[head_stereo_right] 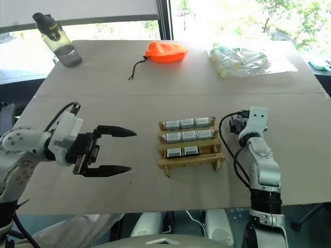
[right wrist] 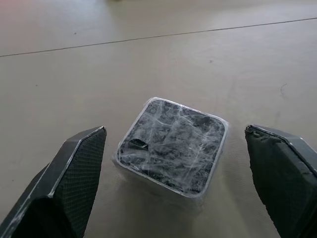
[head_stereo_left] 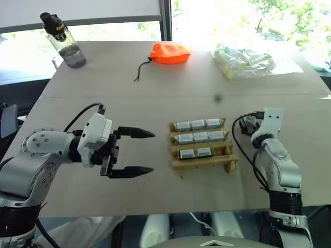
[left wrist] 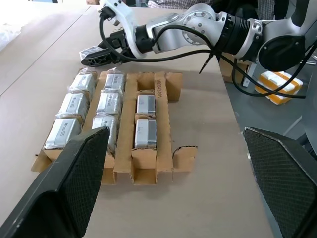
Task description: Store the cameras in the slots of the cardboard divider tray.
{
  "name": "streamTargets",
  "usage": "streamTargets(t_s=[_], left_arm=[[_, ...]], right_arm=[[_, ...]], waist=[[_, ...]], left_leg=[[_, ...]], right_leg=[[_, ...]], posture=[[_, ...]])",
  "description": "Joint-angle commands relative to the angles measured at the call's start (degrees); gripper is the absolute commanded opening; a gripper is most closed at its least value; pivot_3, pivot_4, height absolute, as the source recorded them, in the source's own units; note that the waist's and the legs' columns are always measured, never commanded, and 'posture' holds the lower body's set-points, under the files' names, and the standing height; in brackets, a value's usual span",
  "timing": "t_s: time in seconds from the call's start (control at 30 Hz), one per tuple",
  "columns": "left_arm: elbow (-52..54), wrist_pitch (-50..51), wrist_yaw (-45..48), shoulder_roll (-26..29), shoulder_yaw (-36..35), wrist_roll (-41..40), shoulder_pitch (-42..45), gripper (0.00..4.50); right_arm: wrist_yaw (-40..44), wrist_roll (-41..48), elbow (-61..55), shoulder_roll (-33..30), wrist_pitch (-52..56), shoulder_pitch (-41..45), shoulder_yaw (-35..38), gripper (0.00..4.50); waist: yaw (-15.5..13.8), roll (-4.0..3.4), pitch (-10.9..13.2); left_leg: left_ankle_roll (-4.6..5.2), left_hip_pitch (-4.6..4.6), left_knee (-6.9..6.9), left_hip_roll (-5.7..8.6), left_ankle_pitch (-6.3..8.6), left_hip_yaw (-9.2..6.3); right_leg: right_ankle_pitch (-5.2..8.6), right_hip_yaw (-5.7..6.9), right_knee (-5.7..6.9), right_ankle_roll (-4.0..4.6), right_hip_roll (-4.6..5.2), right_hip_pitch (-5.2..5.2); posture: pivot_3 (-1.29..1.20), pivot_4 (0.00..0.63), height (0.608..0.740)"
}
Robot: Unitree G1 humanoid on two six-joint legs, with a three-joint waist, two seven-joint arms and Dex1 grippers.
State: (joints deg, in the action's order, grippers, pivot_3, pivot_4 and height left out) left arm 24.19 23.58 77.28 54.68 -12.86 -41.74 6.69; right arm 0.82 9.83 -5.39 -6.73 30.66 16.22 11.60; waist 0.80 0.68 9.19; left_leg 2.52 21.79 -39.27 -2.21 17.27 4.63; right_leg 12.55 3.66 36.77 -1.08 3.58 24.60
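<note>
Pickup of the last loose camera (right wrist: 171, 146): right gripper (right wrist: 176, 183) spread wide around it, at 3 o'clock of the cardboard divider tray (head_stereo_left: 202, 143). Next: close, lift, fill the empty front slot. Left gripper (head_stereo_left: 138, 152) idles open.

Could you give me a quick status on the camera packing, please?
Left gripper open, idle. Right gripper open around loose plastic-wrapped black-faced camera. Tan cardboard divider tray: eight slots filled, one empty. Nothing blocking.
</note>
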Motion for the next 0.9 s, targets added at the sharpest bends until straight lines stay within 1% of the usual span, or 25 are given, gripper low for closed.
streamTargets(t_s=[0.03,0.13,0.23,0.27,0.33,0.4,0.5,0.6,0.73,0.8,0.9], left_arm=[[0.65,-0.93,-0.07,-0.12,0.05,0.1,0.73,4.5],[0.55,-1.06,-0.04,-0.12,0.13,0.17,0.77,4.5],[0.44,-1.11,-0.05,-0.14,0.24,0.27,0.86,4.5],[0.42,-1.1,-0.05,-0.15,0.25,0.26,0.9,4.5],[0.42,-1.12,0.0,-0.17,0.26,0.22,0.89,4.5],[0.45,-1.13,0.02,-0.19,0.2,0.16,0.82,4.5],[0.54,-1.15,-0.03,-0.23,0.17,0.12,0.66,4.5],[0.4,-1.17,0.02,-0.26,0.16,0.09,0.71,4.5],[-0.42,-1.0,-0.39,-0.56,1.18,0.6,2.0,4.5],[-1.18,-0.28,-1.65,-0.7,2.37,1.48,3.54,4.5],[-3.8,0.2,-5.64,-2.55,5.04,4.37,8.21,4.5]], right_arm=[[0.39,0.43,-0.47,-0.05,-1.91,1.12,-0.08,4.44],[0.83,0.01,-0.3,-0.45,-2.03,1.13,-0.62,4.44],[0.96,-0.57,-0.08,-0.69,-2.37,0.98,-0.99,3.62],[0.91,-0.74,-0.11,-0.72,-2.36,0.91,-1.05,3.14],[0.74,-0.97,-0.32,-0.75,-2.21,0.69,-1.08,2.34],[0.71,-1.06,-0.61,-0.83,-2.17,0.39,-1.1,2.06],[0.89,-1.15,-1.3,-1.39,-1.96,-0.31,-0.8,2.06],[4.06,-1.62,-2.08,-4.22,-4.13,-1.26,-1.62,2.06],[13.4,-2.21,-2.26,-11.77,-12.07,-3.67,-3.06,2.06],[19.1,-0.86,-2.58,-15.51,-16.98,-5.11,-2.65,2.06],[26.72,1.2,-2.45,-21.27,-23.34,-6.72,-0.81,2.06]], waist=[[-0.02,0.0,0.0],[-0.01,0.0,0.0],[0.0,0.0,0.0],[0.0,0.0,0.0],[0.01,0.0,0.0],[0.0,0.0,0.0],[-0.02,0.0,0.0],[-0.08,0.0,0.0],[-0.17,0.0,0.0],[-0.18,0.0,0.0],[-0.18,0.01,0.0]], left_leg=[[0.0,0.0,0.0,0.0,0.0,0.0],[0.0,0.01,0.0,0.0,0.0,-0.01],[0.0,0.0,0.0,0.0,0.0,-0.01],[0.0,0.0,0.0,0.0,0.0,-0.01],[0.0,0.0,0.0,0.0,0.0,-0.01],[0.0,0.0,0.0,0.0,0.0,-0.01],[0.0,0.0,0.0,0.0,0.0,0.0],[0.0,0.01,0.0,0.0,0.0,-0.02],[0.01,0.03,0.0,0.03,0.0,-0.01],[0.01,0.02,0.0,0.04,0.0,-0.01],[0.02,0.0,0.0,0.04,0.0,-0.02]], right_leg=[[0.0,0.0,0.0,0.0,0.0,0.0],[0.0,0.01,0.0,0.0,0.0,0.0],[0.0,0.01,0.0,0.0,0.0,0.0],[0.0,0.01,0.0,0.0,0.0,0.0],[0.0,0.01,0.01,0.0,0.0,0.0],[0.0,0.0,0.01,0.0,0.0,0.0],[0.0,0.0,0.01,0.0,0.0,0.0],[0.0,0.01,0.0,0.0,0.0,0.0],[0.0,0.0,-0.03,-0.01,0.02,0.01],[0.0,0.0,-0.03,-0.01,0.02,0.0],[0.0,0.01,0.0,-0.01,-0.01,-0.01]], posture=[[0.0,0.15,0.74],[0.0,0.15,0.74],[0.0,0.15,0.74],[0.0,0.15,0.74],[0.0,0.15,0.74],[0.0,0.15,0.74],[0.0,0.15,0.74],[0.0,0.15,0.74],[0.0,0.15,0.74],[0.0,0.15,0.74],[0.0,0.15,0.74]])
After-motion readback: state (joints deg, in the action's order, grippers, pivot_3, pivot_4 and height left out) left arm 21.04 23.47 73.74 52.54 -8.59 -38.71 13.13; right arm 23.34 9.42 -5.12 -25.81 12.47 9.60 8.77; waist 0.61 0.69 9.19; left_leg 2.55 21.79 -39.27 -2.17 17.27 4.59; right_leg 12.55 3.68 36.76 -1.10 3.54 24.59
